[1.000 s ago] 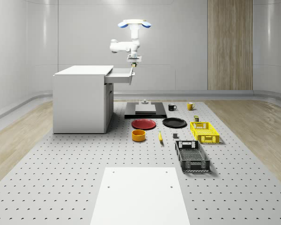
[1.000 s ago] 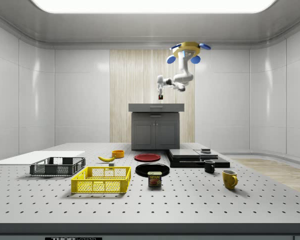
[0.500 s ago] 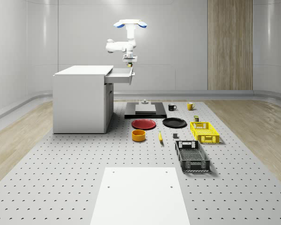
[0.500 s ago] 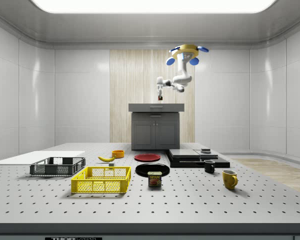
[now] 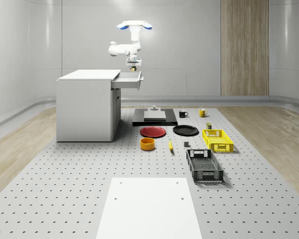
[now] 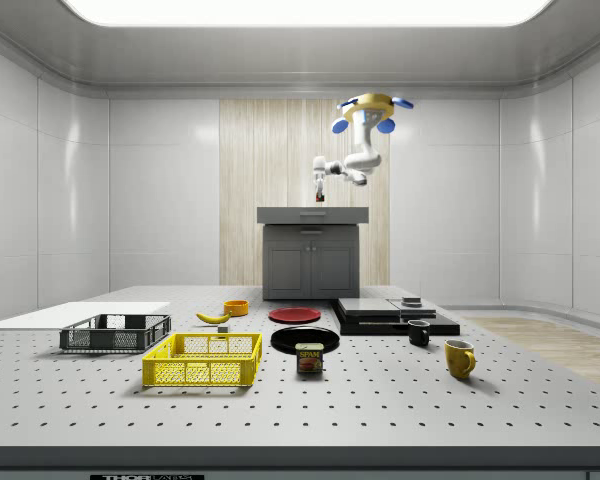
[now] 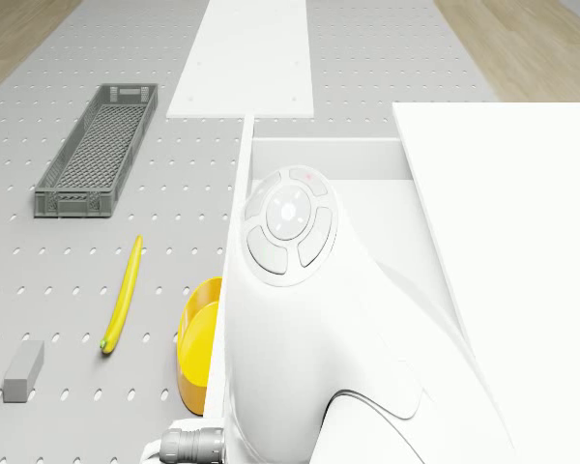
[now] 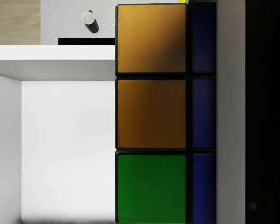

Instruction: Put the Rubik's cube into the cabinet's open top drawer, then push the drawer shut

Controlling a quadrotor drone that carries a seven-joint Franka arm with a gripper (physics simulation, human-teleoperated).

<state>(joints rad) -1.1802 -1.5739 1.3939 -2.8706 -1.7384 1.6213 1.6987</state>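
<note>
The Rubik's cube (image 8: 151, 112) shows orange, green and blue faces in the wrist view, with the white inside of the open top drawer (image 8: 65, 140) right beneath it. My gripper (image 5: 134, 67) is shut on the cube (image 5: 134, 70) and hangs just above the drawer (image 5: 127, 81), which juts from the white cabinet (image 5: 87, 107) toward the whole-scene view's right. The drone (image 5: 134, 25) hovers over the drawer. From the side, the drone (image 6: 369, 104) floats above the cabinet (image 6: 313, 255) with the gripper (image 6: 320, 195) just over its top.
On the table below lie a red plate (image 5: 153, 131), a black plate (image 5: 185, 130), an orange bowl (image 5: 147, 144), a banana (image 7: 124, 292), a yellow crate (image 5: 217, 140) and a grey crate (image 7: 100, 149). A black platform (image 5: 154, 117) lies behind the plates.
The drone, arm and held cube have shifted toward the whole-scene view's left, from over the drawer's front edge to over its inside. The gripper's hold on the cube is unchanged.
</note>
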